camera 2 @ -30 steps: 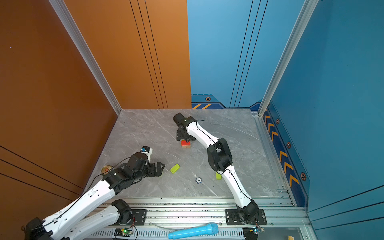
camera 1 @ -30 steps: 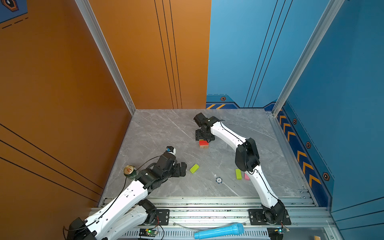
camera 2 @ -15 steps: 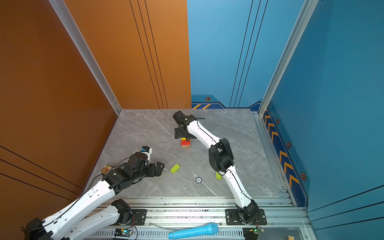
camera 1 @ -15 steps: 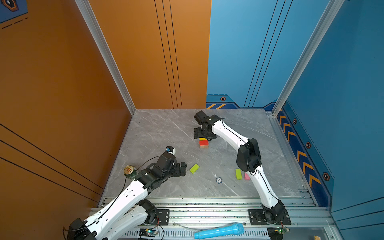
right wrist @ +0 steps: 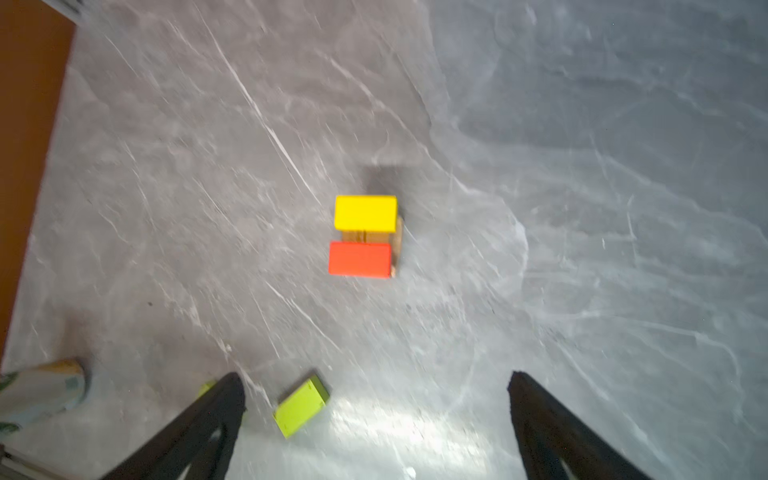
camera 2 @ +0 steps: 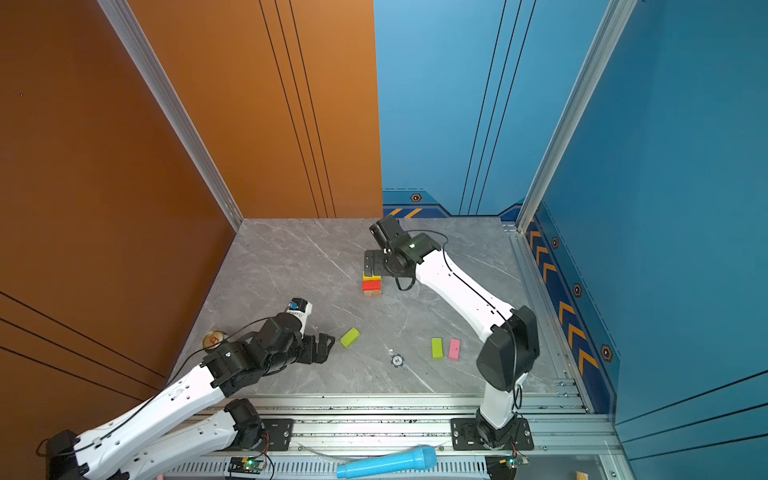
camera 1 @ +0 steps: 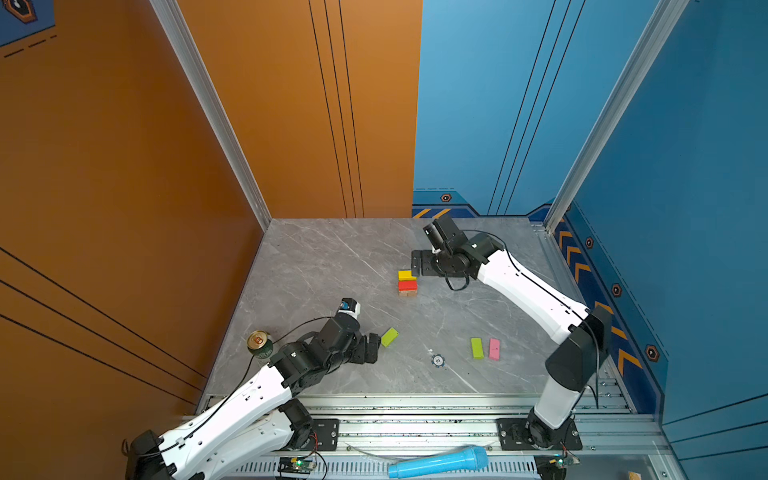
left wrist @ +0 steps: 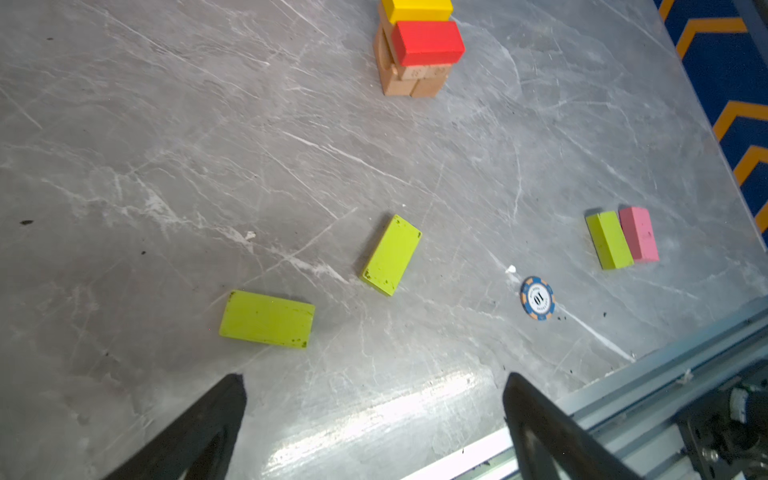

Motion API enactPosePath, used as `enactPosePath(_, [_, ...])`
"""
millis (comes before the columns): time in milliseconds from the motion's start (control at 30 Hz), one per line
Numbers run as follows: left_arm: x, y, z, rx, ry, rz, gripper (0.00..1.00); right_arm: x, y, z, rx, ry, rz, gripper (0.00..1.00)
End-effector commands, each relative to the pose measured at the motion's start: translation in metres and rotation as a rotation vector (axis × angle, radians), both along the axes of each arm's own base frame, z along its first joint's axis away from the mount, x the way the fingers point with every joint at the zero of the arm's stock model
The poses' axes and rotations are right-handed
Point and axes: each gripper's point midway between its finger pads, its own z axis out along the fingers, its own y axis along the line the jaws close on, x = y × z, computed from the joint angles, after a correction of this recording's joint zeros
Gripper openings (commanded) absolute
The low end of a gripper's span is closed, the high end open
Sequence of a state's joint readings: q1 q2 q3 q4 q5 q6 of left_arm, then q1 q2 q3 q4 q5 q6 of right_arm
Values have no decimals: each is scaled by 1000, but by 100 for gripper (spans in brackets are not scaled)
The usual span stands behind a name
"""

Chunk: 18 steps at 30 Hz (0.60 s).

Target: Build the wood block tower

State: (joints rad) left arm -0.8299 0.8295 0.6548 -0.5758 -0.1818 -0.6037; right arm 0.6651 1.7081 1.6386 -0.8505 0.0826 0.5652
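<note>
Table (camera 1: 316, 266): a grey marbled surface is enclosed by orange walls on the left and blue walls on the right.
Right arm (camera 1: 523, 286): it is stretched to the far middle of the table.
Left arm (camera 1: 257, 386): it is extended low over the near left part.
Right gripper (right wrist: 375, 376): its fingers are spread wide and nothing is held; it is poised just to the far right of the tower.
Left gripper (left wrist: 374, 376): its fingers are likewise spread wide and empty, close above the table.
Blue cylinder (camera 1: 438, 461): it is laid on the metal rail at the near edge.
Green can (camera 1: 259, 345): it is stood upright by the left wall.
Tower (camera 1: 406, 283): it is placed at the far middle; a yellow block (camera 1: 405, 274) and a red block (camera 1: 407, 285) are set side by side on tan blocks (left wrist: 411, 85).
Loose blocks: one lime block (camera 1: 389, 336) is found just right of the left gripper, and another (left wrist: 267, 318) is seen in the left wrist view and partly in the right wrist view. A third lime block (camera 1: 477, 347) and a pink block (camera 1: 494, 348) are laid side by side at the near right.
Token (camera 1: 437, 360): a small blue and white disc is laid flat at the near middle.
</note>
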Motion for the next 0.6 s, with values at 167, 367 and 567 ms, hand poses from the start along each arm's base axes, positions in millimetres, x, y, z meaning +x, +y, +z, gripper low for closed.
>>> enactPosePath(167, [-12,-8,-9,116,11,-56,98,-67,-44,-25,20,-3,8,100])
enactPosePath(367, [-8,-11,-24,211,29,-90,98,-111,-77,-35,55,-16,7,100])
enactPosePath(567, [1,-32,-43,238,61,-163,98,-137,-93,-36,77,-13,35,100])
